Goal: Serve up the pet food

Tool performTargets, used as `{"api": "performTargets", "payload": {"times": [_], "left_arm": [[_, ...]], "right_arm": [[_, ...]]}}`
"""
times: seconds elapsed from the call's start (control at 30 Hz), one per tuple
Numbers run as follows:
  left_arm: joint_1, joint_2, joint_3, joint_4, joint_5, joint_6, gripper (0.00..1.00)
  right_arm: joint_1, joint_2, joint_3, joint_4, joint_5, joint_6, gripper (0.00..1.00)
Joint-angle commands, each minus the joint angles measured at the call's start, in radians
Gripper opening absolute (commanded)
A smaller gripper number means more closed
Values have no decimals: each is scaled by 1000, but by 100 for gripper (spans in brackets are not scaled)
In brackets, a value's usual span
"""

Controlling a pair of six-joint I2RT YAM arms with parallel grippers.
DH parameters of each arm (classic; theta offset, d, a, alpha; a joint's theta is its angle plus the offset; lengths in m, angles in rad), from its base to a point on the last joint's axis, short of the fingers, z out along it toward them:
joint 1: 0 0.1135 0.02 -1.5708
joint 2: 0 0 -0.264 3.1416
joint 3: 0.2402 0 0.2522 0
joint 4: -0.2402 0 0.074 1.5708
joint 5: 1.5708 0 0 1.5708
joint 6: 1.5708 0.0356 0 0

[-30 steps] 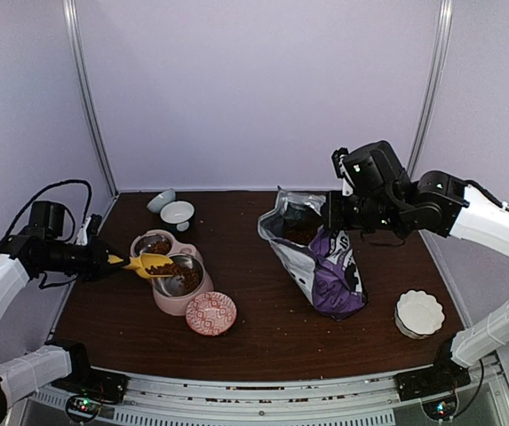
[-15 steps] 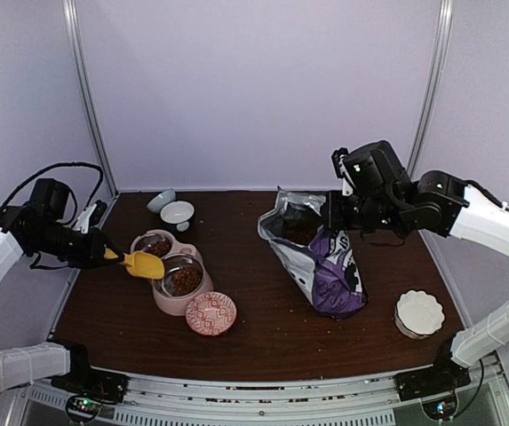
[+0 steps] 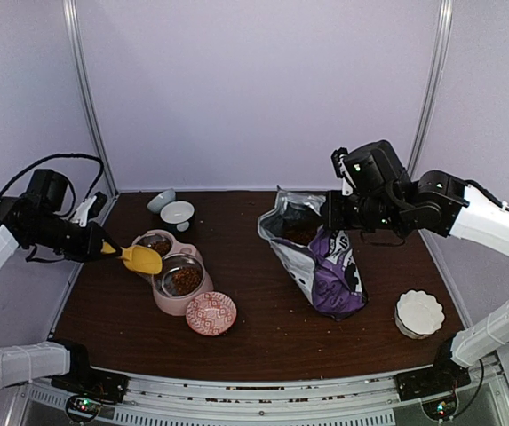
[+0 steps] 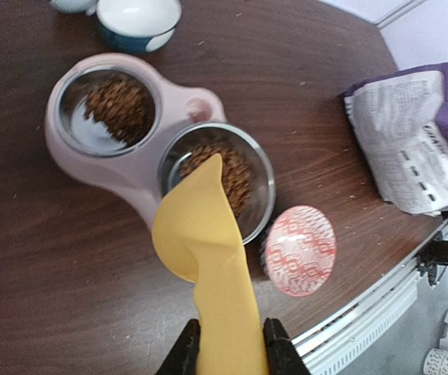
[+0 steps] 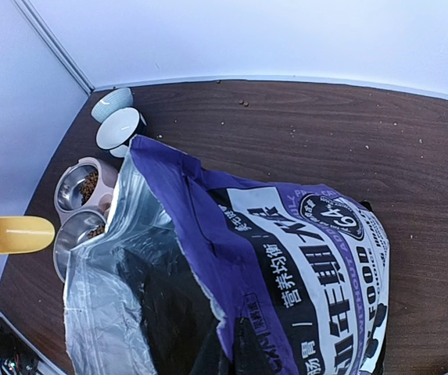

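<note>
Two mounds of pet food (image 4: 120, 105); small, brown, pebbly; in steel bowls (image 4: 256, 207)

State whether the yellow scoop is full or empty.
Empty. In the right wrist view the scoop shows only bare yellow inside; the top view shows nothing brown in it either.

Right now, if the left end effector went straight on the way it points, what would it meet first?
The left end effector holds a scoop, which would likely reach the nearer steel bowl of the feeder first; height above the rim is unclear.
</note>
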Motion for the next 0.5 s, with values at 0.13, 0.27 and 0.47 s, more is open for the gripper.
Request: {"api": "performTargets", "payload": {"times": [0.13,0.27,0.47], "left_arm": [[-227,0,147,349,292,-158,0],[-394,12,92,623,286,-327,0],[-469,32,19,708,208,-361,0]], "right_arm": [[33,52,16,80,-81,4,4],[82,136,77,80,-87,11,3],[123,222,132,104,-113,16,2]]}}
